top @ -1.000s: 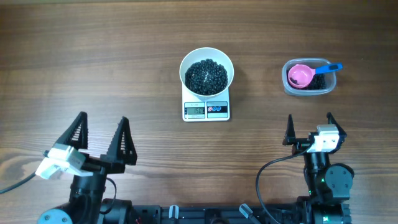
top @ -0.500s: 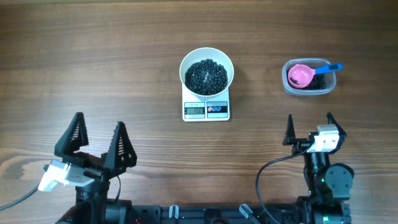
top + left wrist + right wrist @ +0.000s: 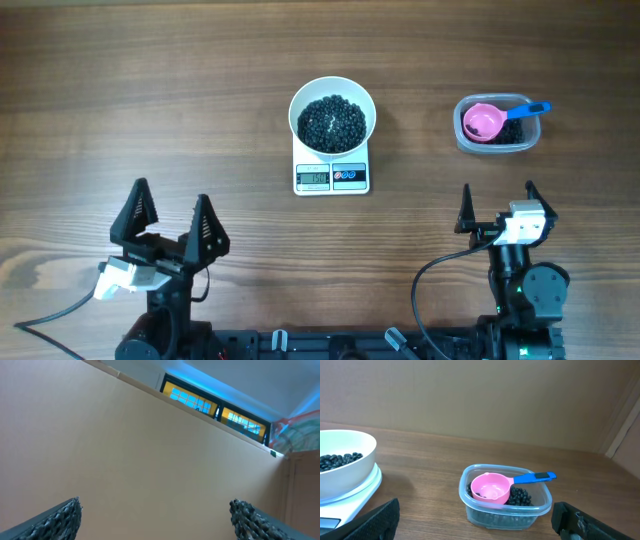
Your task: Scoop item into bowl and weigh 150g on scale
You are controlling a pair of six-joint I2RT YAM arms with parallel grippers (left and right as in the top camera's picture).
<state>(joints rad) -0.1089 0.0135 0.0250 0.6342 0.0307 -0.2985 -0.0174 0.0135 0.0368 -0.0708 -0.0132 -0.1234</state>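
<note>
**Beans in bowl on scale – looks like the final check**

Beans [image 3: 332, 122] sit as a dark heap in the white bowl [image 3: 333, 85]. The bowl is centred on the scale [image 3: 331, 166], mid-table and well apart from both arms. Display is lit, but digits are too small to read w/ confidence.

A smaller lot of beans is in the clear tub [image 3: 465, 143] to the right of the scale. The pink scoop [image 3: 483, 122] lies in the tub, w/ its blue handle pointing out over the rim and away from the bowl.

L gripper [image 3: 171, 192] hangs near the front edge, fingers spread wide, nothing between them. Its wrist cam looks up at wall and ceiling, not the table. R gripper [image 3: 498, 188] is likewise spread wide and empty, low at the front and facing the tub.

Judgement: scooping seems done or paused, and the step in hand is checking the weight.

- **If short:** R arm is the nearer one. It needs to reach fwd, pinch the blue handle and tip in a small top-up.
- **If over:** take a few out w/ the scoop.
- **Either way:** go gently so the bowl doesn't shift on the scale.
</note>
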